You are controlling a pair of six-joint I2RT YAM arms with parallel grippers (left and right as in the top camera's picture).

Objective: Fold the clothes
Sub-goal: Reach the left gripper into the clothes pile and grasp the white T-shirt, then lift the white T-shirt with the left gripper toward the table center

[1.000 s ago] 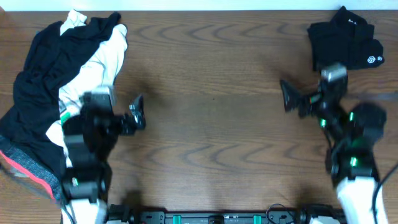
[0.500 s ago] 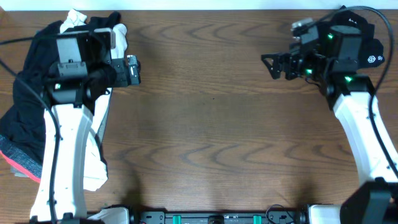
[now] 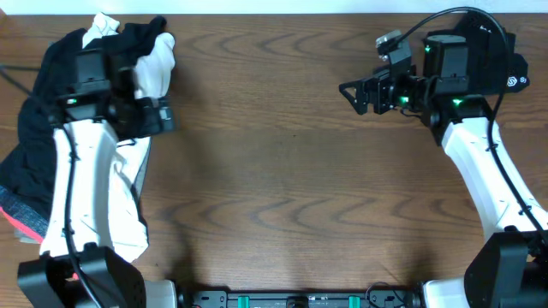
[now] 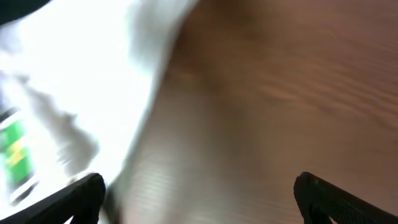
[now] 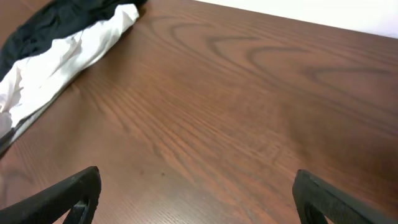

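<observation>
Both spread open and empty, the left claw (image 4: pixel 199 193) should settle squarely over the white garment's (image 3: pixel 157 63) edge, the right claw (image 5: pixel 196 190) waiting clear.

The whole middle of the desk (image 3: pixel 282 188) is bare wood in the overhead view, top edge to bottom, so loads of room there. The clutter's on the left: a heap of black and white clothes (image 3: pixel 34 145) fills the upper left and runs down that edge, with the left arm (image 3: pixel 81 197) lying across it. In the upper right corner a black bundle (image 3: pixel 512 81) sits under the right arm (image 3: pixel 488 184). The right wrist view shows only open wood between the spread jaws.
</observation>
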